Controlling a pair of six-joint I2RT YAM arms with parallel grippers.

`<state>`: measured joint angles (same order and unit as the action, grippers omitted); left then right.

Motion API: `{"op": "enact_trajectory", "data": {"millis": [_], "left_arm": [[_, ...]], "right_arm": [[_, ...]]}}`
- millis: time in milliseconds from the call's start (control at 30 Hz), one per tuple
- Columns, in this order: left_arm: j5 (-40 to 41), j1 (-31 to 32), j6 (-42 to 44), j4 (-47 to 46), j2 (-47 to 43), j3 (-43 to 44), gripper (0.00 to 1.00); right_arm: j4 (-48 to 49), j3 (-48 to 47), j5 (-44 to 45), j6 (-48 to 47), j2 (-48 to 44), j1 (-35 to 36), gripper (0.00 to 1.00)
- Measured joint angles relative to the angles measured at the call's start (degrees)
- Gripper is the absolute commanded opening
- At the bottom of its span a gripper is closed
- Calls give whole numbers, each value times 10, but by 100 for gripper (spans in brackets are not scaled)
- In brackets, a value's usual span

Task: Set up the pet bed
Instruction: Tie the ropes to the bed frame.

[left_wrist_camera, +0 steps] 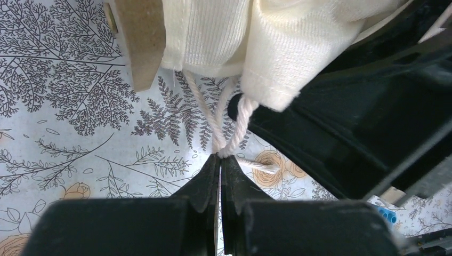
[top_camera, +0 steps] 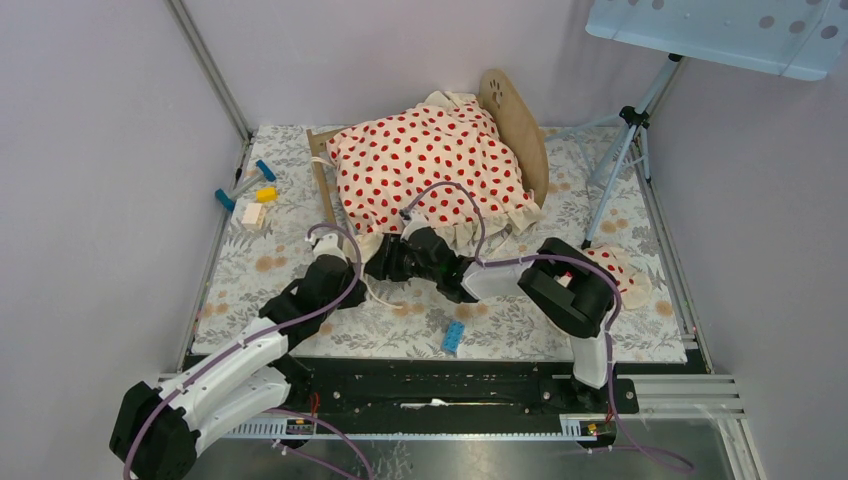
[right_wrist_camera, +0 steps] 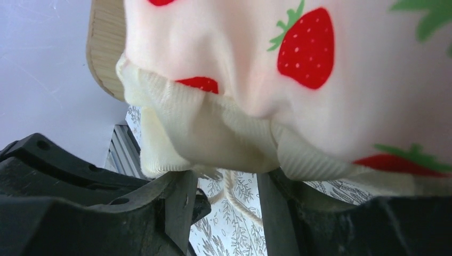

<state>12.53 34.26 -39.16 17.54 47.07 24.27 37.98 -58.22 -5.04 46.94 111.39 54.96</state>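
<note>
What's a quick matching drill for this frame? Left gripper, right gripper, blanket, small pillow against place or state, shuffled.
Things:
1. left gripper
2. right gripper
3. blanket
4. small pillow

Place or state:
A. draped over the pet bed
B. shut on a white cord
C. lying on the floral mat, right side
D. open, beneath the blanket's edge

Pairs: 1-B, 2-D, 3-A, 4-C

white shells over black joints cover the left arm [top_camera: 240, 365] and right arm [top_camera: 500, 276]; lilac cables [top_camera: 441, 184] loop along both. the left gripper [left_wrist_camera: 219, 160] is matte black with tapered fingers [left_wrist_camera: 205, 184].
</note>
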Motion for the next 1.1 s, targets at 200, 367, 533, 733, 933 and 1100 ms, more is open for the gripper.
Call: {"op": "enact_trajectory", "data": {"millis": [200,367,533,733,933,1100], "left_arm": [[2,0,-4,0,-14,0,0],[5,0,-5,1,-17,0,0],[15,0,-10,3,-17,0,0],[31,0,-13,20,-9,5,0],[45,0,-12,23,19,29,0],[50,-2,-9,20,43,44,0]], "right_arm": [[14,-12,0,10,28,0,46],[36,-14,1,14,39,0,32],[88,-4,1,14,40,0,15],[129,30,2,11,40,0,5],[152,61,-2,7,33,0,5],[159,82,-2,2,14,0,5]]}}
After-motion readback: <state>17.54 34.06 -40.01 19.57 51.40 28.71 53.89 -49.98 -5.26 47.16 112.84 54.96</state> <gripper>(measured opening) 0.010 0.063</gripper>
